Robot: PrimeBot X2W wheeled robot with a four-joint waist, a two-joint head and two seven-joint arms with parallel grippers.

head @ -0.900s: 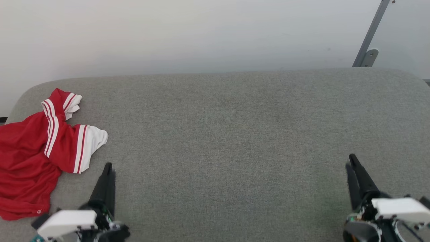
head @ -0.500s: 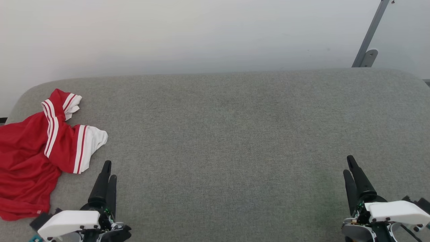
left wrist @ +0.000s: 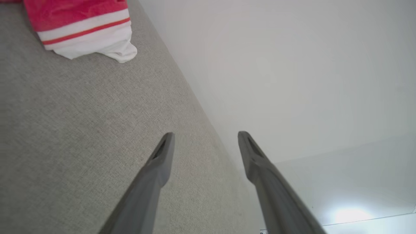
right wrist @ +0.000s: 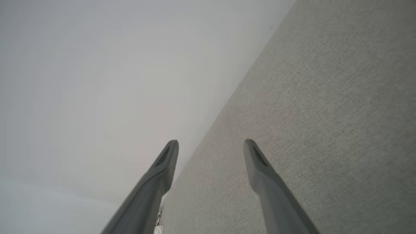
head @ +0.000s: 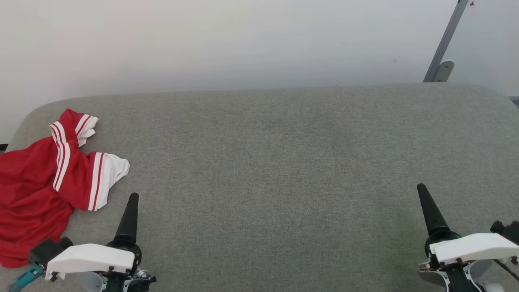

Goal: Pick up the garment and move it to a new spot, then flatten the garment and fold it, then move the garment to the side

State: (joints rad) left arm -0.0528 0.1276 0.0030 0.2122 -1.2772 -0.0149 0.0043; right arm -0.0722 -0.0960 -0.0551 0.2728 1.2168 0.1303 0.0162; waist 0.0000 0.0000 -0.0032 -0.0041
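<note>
The garment [head: 38, 186], a red T-shirt with white cuffs and red-and-white stripes, lies crumpled at the far left of the grey padded surface [head: 275, 162]; its white cuff [left wrist: 97, 45] shows at the top left of the left wrist view. My left gripper [head: 133, 198] hovers at the lower left, just right of the garment and apart from it. In the left wrist view its fingers [left wrist: 162, 156] stand open with nothing between them. My right gripper [head: 422, 190] hovers at the lower right, far from the garment, its fingers [right wrist: 256, 159] open and empty.
A pale wall [head: 243, 40] rises behind the surface's far edge. A grey metal strut with a bracket [head: 442, 65] stands at the back right. The surface's rounded left corner [head: 28, 117] lies just behind the garment.
Both grippers have rolled at the wrist, so each now shows edge-on as a single finger in the head view. The garment has not moved.
</note>
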